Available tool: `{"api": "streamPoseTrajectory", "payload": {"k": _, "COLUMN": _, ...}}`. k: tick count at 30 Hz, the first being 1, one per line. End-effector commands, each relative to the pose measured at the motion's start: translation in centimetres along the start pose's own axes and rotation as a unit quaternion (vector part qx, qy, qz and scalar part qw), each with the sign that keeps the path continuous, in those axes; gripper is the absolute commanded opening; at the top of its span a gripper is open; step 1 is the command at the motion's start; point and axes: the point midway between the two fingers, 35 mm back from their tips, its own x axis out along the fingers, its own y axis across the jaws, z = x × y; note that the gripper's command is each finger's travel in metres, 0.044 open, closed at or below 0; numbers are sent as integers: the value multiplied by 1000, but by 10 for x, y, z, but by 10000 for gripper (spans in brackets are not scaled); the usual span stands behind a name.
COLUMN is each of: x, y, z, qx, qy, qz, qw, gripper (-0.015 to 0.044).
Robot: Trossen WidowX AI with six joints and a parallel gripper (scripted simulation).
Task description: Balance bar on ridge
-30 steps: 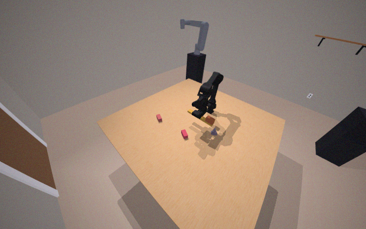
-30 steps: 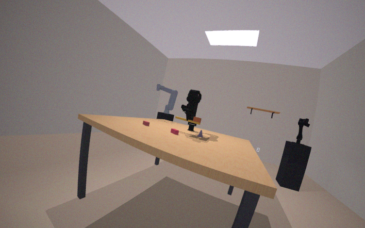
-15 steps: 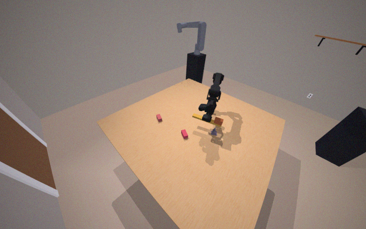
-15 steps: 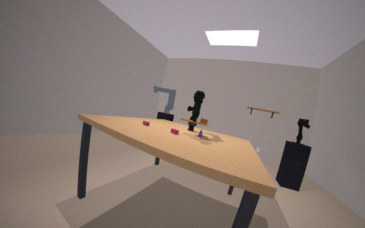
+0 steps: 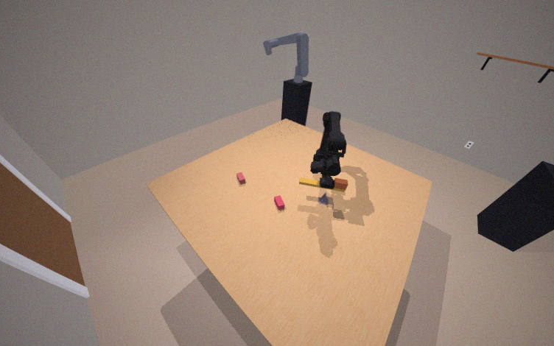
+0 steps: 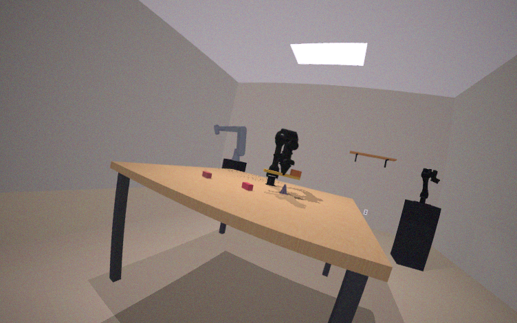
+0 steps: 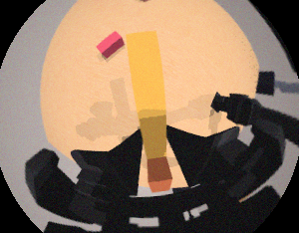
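Note:
My gripper [image 5: 326,185] [image 6: 284,174] [image 7: 152,129] is shut on the yellow bar [image 5: 308,182] [image 6: 271,171] [image 7: 146,70], between its plain end and its block end. An orange-brown block [image 5: 341,183] [image 6: 295,173] [image 7: 158,171] sits on one end of the bar. The bar hangs in the air, clear of the table, nearly level in the exterior view. The dark blue ridge [image 5: 323,199] [image 6: 284,190] stands on the table below the gripper, with a gap under the bar. The ridge is hidden in the wrist view.
One red block [image 5: 279,202] [image 6: 247,185] [image 7: 110,45] lies on the table [image 5: 335,292] [image 6: 252,212] to the left of the ridge. Another red block [image 5: 241,178] [image 6: 207,174] lies farther left. The arm's base stands behind the bar.

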Motion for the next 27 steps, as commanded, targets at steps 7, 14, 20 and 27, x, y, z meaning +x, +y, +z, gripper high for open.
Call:
{"api": "streamPoseTrajectory", "payload": {"k": 7, "x": 8, "y": 5, "z": -3, "qx": -7, "qy": 0, "qz": 5, "qw": 1000, "gripper": 0}}
{"api": "streamPoseTrajectory", "payload": {"k": 14, "x": 20, "y": 6, "z": -2, "qx": -7, "qy": 0, "qz": 5, "qw": 1000, "gripper": 0}}
{"api": "streamPoseTrajectory", "payload": {"k": 20, "x": 30, "y": 7, "z": -2, "qx": -8, "qy": 0, "qz": 5, "qw": 1000, "gripper": 0}}
{"api": "streamPoseTrajectory", "payload": {"k": 27, "x": 40, "y": 7, "z": -1, "qx": -8, "qy": 0, "qz": 5, "qw": 1000, "gripper": 0}}
